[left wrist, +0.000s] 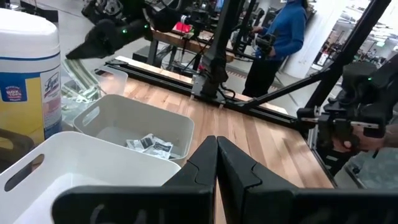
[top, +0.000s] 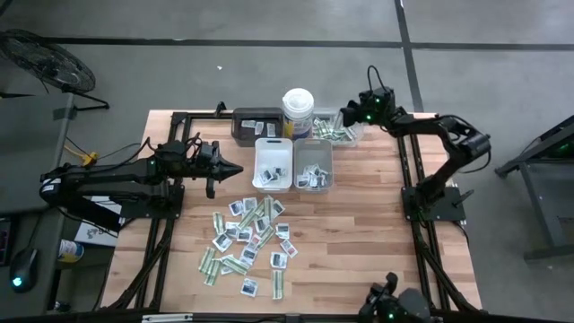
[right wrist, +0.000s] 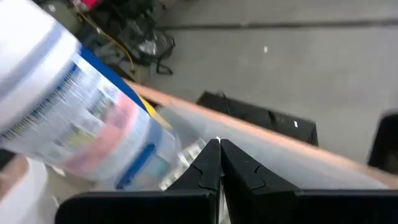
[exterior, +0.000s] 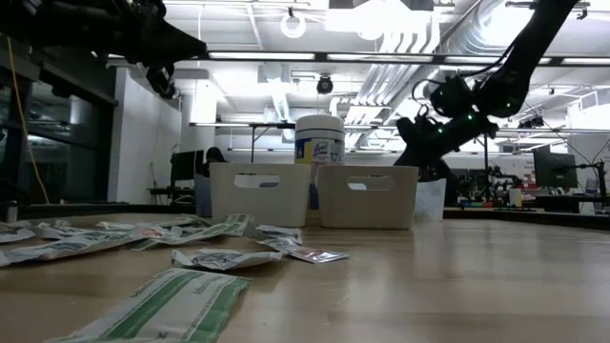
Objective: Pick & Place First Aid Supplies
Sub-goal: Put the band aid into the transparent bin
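- The right gripper (top: 343, 115), fingers pressed together and holding a pale-green strip, hangs over the clear tray (top: 334, 128), which holds pale-green strips.
- The left gripper (top: 235, 168), also closed but empty, points at the white tray (top: 273, 165); dark-marked sachets lie inside it.
- The grey tray (top: 313, 164) beside it holds more sachets.
- The dark tray (top: 255, 125) holds a few packets, next to the white canister (top: 298, 111).
- Most first aid supplies (top: 247, 240) lie scattered on the table (top: 377, 233).

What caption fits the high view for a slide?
Both grippers shut: left gripper beside the white tray, right gripper over the clear tray; packets scattered below.
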{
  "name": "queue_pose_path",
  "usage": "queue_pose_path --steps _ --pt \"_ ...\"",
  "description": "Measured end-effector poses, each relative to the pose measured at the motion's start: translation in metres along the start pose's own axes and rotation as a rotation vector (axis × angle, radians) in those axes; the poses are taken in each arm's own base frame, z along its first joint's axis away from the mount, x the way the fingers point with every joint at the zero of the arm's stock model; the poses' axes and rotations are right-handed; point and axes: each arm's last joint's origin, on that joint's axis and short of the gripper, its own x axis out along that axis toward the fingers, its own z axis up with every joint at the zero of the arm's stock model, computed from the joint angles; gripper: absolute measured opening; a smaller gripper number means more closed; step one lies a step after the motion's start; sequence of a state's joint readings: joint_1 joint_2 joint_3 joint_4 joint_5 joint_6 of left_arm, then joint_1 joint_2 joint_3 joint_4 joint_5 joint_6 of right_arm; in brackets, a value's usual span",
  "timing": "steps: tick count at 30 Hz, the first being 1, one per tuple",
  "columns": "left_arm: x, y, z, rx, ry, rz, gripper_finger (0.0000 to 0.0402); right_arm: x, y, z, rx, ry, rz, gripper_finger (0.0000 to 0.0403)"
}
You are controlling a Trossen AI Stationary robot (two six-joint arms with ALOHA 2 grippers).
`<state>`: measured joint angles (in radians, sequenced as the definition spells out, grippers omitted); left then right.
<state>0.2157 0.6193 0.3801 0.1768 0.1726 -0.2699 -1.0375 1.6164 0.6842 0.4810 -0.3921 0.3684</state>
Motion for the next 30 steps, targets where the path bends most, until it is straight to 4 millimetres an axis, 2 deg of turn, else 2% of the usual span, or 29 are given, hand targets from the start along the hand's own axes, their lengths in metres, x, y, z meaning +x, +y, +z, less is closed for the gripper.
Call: queue_pose_path --steps 3,11,14,23,30 --pt "0.0 0.0 0.0 -0.001 0.0 0.0 0.0001 -0.001 -0.006 -0.003 -0.013 0.04 -0.005 0.0" --pt "0.0 0.0 0.0 -0.001 0.0 0.001 0.0001 -0.002 -0.005 -0.006 -0.066 0.086 0.033 0.0004" --pt "0.0 0.0 0.0 -0.001 -0.001 0.001 0.0001 -0.002 -0.005 -0.006 -0.065 0.09 0.039 0.0022" --pt "0.0 0.0 0.0 -0.008 -0.001 0.001 0.0001 -0.004 -0.005 -0.005 -0.043 0.082 -0.02 0.011" --pt "0.0 0.0 0.0 -0.022 0.001 -0.006 0.0001 -0.023 0.011 0.015 -0.087 -0.022 0.004 0.0124"
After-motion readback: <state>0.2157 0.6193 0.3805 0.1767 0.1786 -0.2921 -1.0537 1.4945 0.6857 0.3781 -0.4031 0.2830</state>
